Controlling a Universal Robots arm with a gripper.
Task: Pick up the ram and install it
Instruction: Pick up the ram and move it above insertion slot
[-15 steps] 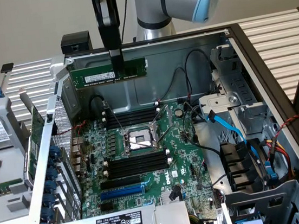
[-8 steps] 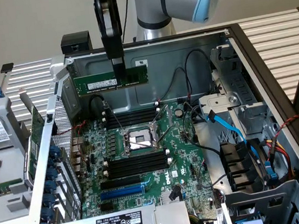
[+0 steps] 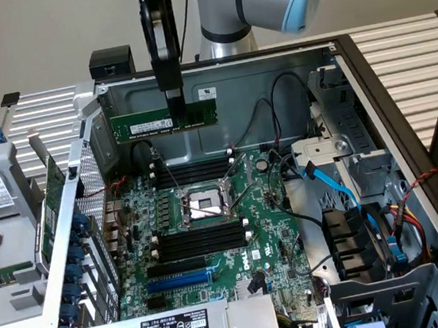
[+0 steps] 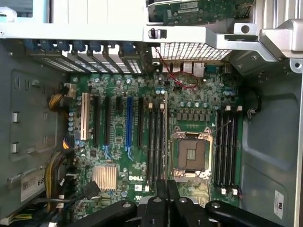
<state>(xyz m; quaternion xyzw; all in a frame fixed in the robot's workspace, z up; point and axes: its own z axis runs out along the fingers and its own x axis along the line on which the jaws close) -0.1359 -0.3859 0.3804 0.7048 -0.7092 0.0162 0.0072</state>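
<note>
At the exterior view's left, a green card [image 3: 52,204] stands upright against the side of the open computer case [image 3: 325,47]. Next to it, further right, the tool [image 3: 173,97] comes down from above and is closed on the ram [image 3: 138,127], pinching its upper edge a little right of the middle. The ram hangs level, on its long edge, in the air in front of the back wall of the case, and it sits in no slot. Under it lies the motherboard [image 3: 268,238] with 2 banks of black slots [image 3: 192,171], the processor socket [image 3: 200,206] between them, and 1 blue slot [image 3: 178,283] nearer the camera. At the right, a blue cable [image 3: 340,185] runs beside the board. In the wrist view, the tool [image 4: 166,189] holds the ram [image 4: 165,132] edge-on, a thin line over the black slots beside the socket.
</note>
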